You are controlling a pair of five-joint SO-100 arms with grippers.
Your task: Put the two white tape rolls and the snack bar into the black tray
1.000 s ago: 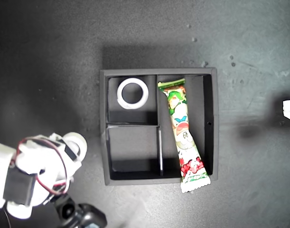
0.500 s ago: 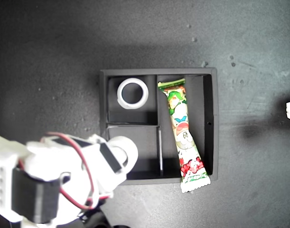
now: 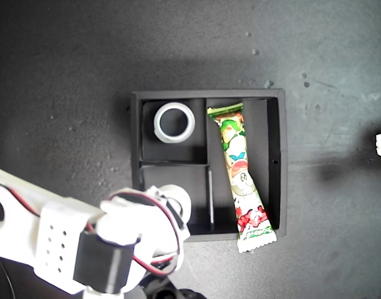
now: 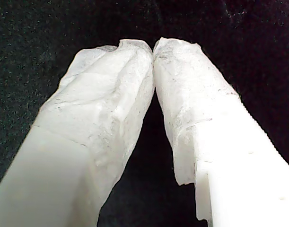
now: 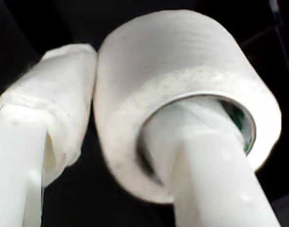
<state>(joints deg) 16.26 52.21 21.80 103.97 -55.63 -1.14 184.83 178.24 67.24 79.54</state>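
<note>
While my second gripper [image 5: 94,94] holds the thick tape roll [image 5: 182,90], one finger runs through the roll's centre hole and the other presses its outer wall, so the jaws are clamped on it. In the exterior view that arm [image 3: 84,249] fills the lower left of the frame, with the roll [image 3: 175,200] showing over the lower-left compartment of the black tray [image 3: 274,94]. The thin tape roll [image 3: 174,122] lies flat in the tray's upper-left compartment. The snack bar [image 3: 241,177] sits in the long compartment on the exterior view's right, its lower crimped end overhanging the tray's lower wall onto the tabletop [image 3: 65,75]. My first gripper [image 4: 153,49] has its jaws pinched together at the tips, nothing between them.
</note>
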